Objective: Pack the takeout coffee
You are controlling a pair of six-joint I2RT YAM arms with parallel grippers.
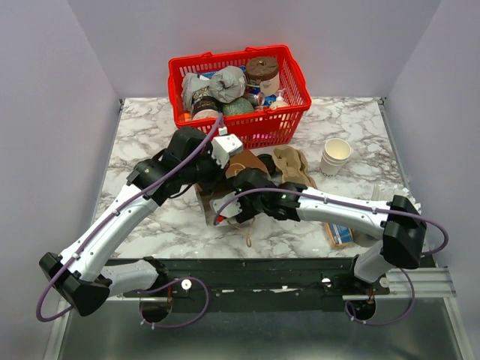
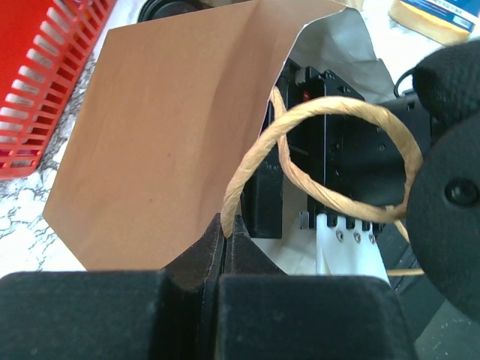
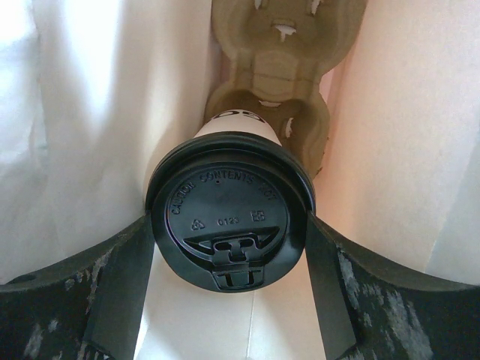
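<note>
Takeout coffee (image 3: 225, 206) was inside the paper bag (image 2: 165, 135) at this moment, lid toward the right wrist camera and base pointing at the moulded cup carrier (image 3: 270, 45) lying deeper in the bag. Your right gripper (image 3: 229, 232) had its fingers (image 3: 330, 285) set on either side of the black dome lid and apparently touching it, so I read it as holding the cup. Your left gripper (image 2: 225, 240) had its fingers pressed together on the bag's rim, at the root of the twine handle (image 2: 345, 103), keeping the mouth open around the other arm. I judged the step as the insertion itself: the cup was in the bag but not yet let go. Its base was near one of the carrier's wells, and the pictures didn't show whether it was seated there. The next move called for you to ease the cup forward along its own axis until the base settled into that well, then open the fingers only a little and back straight out. The left side should keep its pinch until the right arm was out of the bag's mouth. On the lid, raised lettering read "CAUTION CONTENTS HOT", with a recycling triangle and small digits below, which looked like 0123. Dark print on the cup's side was mostly hidden and couldn't be read.
</note>
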